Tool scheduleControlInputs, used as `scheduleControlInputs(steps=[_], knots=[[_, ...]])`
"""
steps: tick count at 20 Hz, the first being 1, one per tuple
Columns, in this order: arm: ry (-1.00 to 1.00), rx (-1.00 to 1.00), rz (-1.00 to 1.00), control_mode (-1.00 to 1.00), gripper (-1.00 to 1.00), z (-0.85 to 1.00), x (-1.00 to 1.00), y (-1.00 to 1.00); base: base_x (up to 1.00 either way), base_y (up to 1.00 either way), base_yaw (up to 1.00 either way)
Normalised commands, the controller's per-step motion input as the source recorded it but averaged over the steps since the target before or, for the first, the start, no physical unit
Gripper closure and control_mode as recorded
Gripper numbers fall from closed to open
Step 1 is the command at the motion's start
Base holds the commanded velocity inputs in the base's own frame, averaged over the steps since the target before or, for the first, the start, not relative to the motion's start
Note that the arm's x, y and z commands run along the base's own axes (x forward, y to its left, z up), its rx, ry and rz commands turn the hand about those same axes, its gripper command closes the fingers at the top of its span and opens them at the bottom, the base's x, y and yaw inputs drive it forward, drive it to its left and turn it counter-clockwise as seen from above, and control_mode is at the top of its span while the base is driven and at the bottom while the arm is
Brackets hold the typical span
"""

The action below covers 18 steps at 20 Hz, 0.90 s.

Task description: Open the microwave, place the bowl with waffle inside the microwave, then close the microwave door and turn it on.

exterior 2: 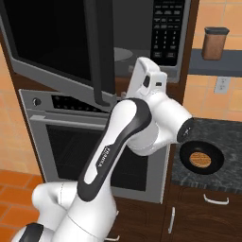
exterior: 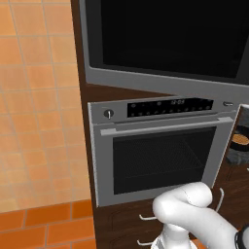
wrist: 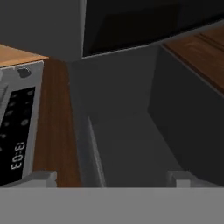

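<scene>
Black-glass microwave door (exterior 2: 56, 47) is hanging open; gripper (wrist: 113, 177) fingers are spread, unloaded; bowl with waffle (exterior 2: 201, 159) is sitting on counter (exterior 2: 222, 137).

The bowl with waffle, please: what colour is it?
Dark grey bowl with waffle, the waffle golden-brown; clearest in the right base view.

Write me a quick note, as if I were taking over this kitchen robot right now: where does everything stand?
Hand: open, holding nothing, raised at the microwave's opening.
Microwave door: swung partly open to the left.
Microwave: cavity exposed, bowl not inside.
Bowl with waffle: sits on the dark counter, right of the silver oven.
Under way: pushing the door wider.
Left: pick up the bowl, put it inside, shut the door, switch on.
</scene>
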Motion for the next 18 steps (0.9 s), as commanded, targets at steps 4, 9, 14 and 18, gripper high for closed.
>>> scheduleControlInputs(steps=[4,9,14,18], knots=[[-0.15,-0.15,0.19,-1.00,-1.00,0.25,-0.48,0.43,0.00,0.00,0.00],[-0.08,-0.19,0.22,-1.00,-1.00,0.09,-0.78,0.56,0.00,0.00,0.00],[0.00,-0.20,0.20,-1.00,-1.00,0.10,-0.59,0.68,0.00,0.00,0.00],[-0.01,-0.13,0.21,-1.00,-1.00,0.18,-0.65,0.68,0.00,0.00,0.00]])
